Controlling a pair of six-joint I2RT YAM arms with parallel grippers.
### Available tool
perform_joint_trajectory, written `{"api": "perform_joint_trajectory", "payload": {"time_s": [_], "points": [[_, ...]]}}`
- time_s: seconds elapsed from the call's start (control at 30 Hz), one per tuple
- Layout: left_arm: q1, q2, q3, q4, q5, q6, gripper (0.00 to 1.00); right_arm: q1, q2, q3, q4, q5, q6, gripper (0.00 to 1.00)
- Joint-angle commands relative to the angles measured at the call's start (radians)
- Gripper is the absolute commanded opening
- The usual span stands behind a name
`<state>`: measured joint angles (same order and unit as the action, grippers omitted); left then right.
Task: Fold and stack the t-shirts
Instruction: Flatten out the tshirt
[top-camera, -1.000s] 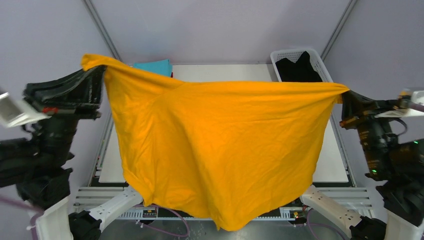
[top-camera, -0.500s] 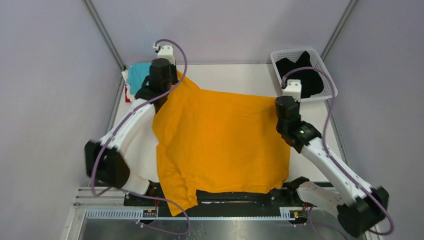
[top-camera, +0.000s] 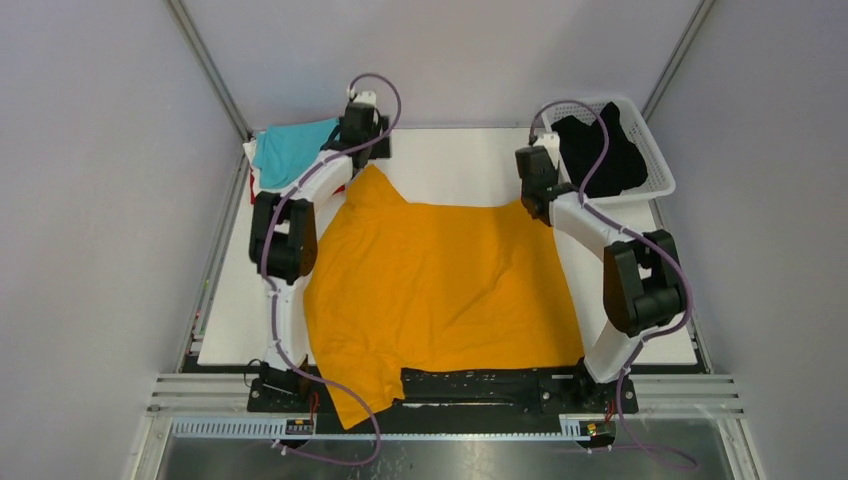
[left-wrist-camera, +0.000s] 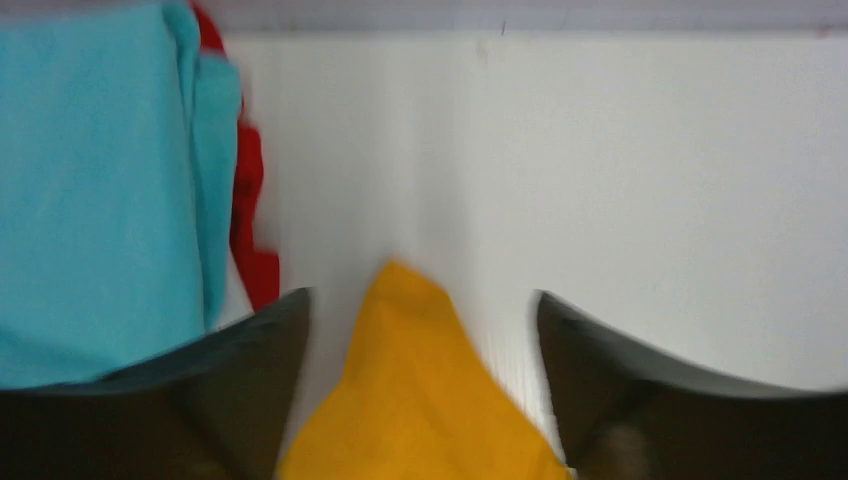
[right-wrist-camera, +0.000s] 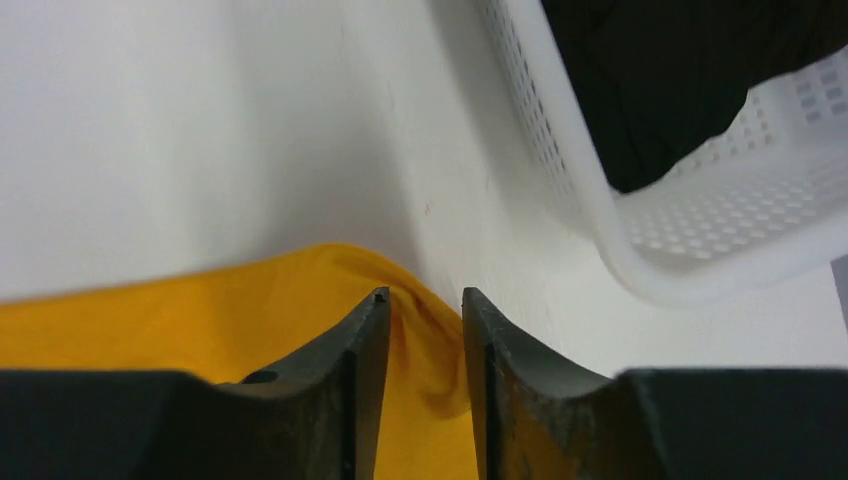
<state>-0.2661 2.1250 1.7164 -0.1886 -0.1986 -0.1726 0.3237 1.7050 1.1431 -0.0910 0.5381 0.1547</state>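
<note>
Stretched in the air between my arms a second ago, the orange-yellow t-shirt now lies spread flat on the bench, and both arms have reached out to its far corners. Nearest me, one sleeve hangs over the bench's front edge, so the spread is not quite tidy. Further out, my left hand stands wide open, with the shirt's corner loose between its fingers. My right hand is parted only narrowly around the other corner, and I cannot tell whether it has let go. Beyond, at the far left, a folded turquoise t-shirt lies on a white and a red t-shirt. At the far right, a black t-shirt waits in the basket. By my reckoning this shirt has every fold left, then the black one
</note>
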Motion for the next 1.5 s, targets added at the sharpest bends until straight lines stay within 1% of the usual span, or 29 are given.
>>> {"api": "perform_joint_trajectory", "payload": {"time_s": [0.0,0.03,0.07,0.13,0.2,0.27,0.3,0.37,0.47,0.5,0.57,0.67,0.73,0.87,0.97,1.03,1.17,1.3,1.37,1.47], "points": [[0.017,0.132,0.335,-0.138,-0.007,-0.008,0.98,-0.014,0.051,0.181,-0.087,0.035,0.019,0.44],[0.016,0.155,0.391,-0.18,-0.015,-0.008,0.99,-0.015,0.051,0.195,-0.102,0.037,0.018,0.49],[0.016,0.161,0.42,-0.206,-0.021,-0.012,0.99,-0.015,0.046,0.202,-0.114,0.038,0.019,0.56],[0.015,0.109,0.395,-0.212,-0.023,-0.033,0.99,-0.015,0.024,0.206,-0.15,0.034,0.022,0.7],[0.015,0.02,0.298,-0.18,0.001,-0.066,0.99,-0.015,-0.008,0.193,-0.19,0.031,0.048,0.88],[0.016,-0.083,0.143,-0.135,0.048,-0.115,0.99,-0.015,-0.041,0.174,-0.231,0.024,0.075,0.97],[0.015,-0.137,0.081,-0.115,0.069,-0.138,0.99,-0.015,-0.058,0.161,-0.251,0.004,0.087,0.99],[0.013,-0.237,-0.05,-0.08,0.114,-0.191,0.99,-0.015,-0.096,0.127,-0.284,-0.099,0.12,0.99],[0.002,-0.37,-0.257,0.007,0.187,-0.261,0.99,-0.014,-0.141,0.046,-0.282,-0.297,0.192,0.99],[-0.005,-0.402,-0.317,0.031,0.219,-0.276,0.99,-0.014,-0.148,0.021,-0.281,-0.356,0.229,0.99],[-0.021,-0.458,-0.409,0.038,0.24,-0.311,0.99,-0.014,-0.159,-0.045,-0.273,-0.466,0.27,0.99],[-0.05,-0.488,-0.521,0.046,0.279,-0.363,0.99,-0.012,-0.176,-0.133,-0.245,-0.568,0.32,0.99],[-0.07,-0.495,-0.58,0.064,0.316,-0.384,0.99,-0.012,-0.189,-0.183,-0.24,-0.585,0.352,0.99],[-0.091,-0.471,-0.668,0.128,0.325,-0.428,0.99,-0.014,-0.191,-0.266,-0.271,-0.579,0.386,0.99],[-0.088,-0.429,-0.667,0.126,0.28,-0.459,0.99,-0.023,-0.169,-0.286,-0.334,-0.567,0.383,0.99],[-0.08,-0.403,-0.654,0.099,0.281,-0.466,0.99,-0.033,-0.169,-0.303,-0.377,-0.544,0.401,0.99],[-0.065,-0.396,-0.671,0.091,0.286,-0.482,0.99,-0.051,-0.259,-0.37,-0.435,-0.452,0.451,0.99],[-0.046,-0.404,-0.689,0.093,0.288,-0.497,0.99,-0.072,-0.333,-0.414,-0.449,-0.394,0.475,0.99],[-0.042,-0.408,-0.692,0.083,0.292,-0.499,0.99,-0.077,-0.333,-0.404,-0.453,-0.422,0.459,1.0],[-0.043,-0.42,-0.696,0.086,0.32,-0.503,0.99,-0.076,-0.346,-0.371,-0.4,-0.499,0.432,0.99]]}}
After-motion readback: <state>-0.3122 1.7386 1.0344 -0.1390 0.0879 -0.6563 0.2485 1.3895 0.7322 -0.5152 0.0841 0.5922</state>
